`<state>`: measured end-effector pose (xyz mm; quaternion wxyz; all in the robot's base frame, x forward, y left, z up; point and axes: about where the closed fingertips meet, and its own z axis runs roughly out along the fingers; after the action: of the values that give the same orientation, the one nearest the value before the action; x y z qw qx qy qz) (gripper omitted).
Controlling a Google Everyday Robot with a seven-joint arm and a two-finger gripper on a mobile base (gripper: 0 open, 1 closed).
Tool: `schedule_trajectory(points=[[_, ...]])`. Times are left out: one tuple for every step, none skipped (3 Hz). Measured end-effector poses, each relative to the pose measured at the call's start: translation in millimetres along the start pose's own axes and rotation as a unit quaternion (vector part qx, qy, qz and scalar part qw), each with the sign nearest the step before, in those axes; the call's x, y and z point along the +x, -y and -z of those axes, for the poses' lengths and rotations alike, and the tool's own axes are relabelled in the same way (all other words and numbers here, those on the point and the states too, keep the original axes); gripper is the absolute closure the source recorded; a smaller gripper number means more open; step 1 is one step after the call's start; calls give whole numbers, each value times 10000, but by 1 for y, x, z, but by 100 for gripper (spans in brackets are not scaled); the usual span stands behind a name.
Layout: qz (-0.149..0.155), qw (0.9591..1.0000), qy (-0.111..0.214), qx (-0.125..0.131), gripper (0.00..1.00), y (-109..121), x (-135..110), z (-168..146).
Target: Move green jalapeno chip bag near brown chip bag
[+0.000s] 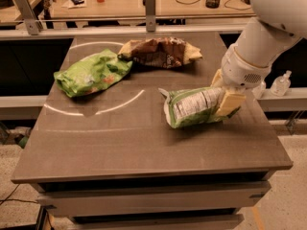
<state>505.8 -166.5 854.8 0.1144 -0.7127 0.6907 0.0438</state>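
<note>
The green jalapeno chip bag (192, 108) is pale green with a white nutrition-label panel and sits at the table's right middle, its right end lifted a little. My gripper (224, 96) is at that right end, its tan fingers (229, 103) closed on the bag. The brown chip bag (160, 51) lies wrinkled at the back middle of the table, about a bag's length behind and left of the green one.
A brighter lime-green bag (91, 74) lies at the table's left. The dark table (144, 147) has a white arc marked on it. A clear bottle (279, 84) stands on the ledge to the right. A workbench with clutter runs behind.
</note>
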Motion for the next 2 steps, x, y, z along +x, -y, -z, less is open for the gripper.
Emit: schedule_trajectory(points=[[-613, 9929, -66, 1016, 100, 10, 19, 40], [-1109, 9683, -293, 2219, 100, 15, 36, 91]])
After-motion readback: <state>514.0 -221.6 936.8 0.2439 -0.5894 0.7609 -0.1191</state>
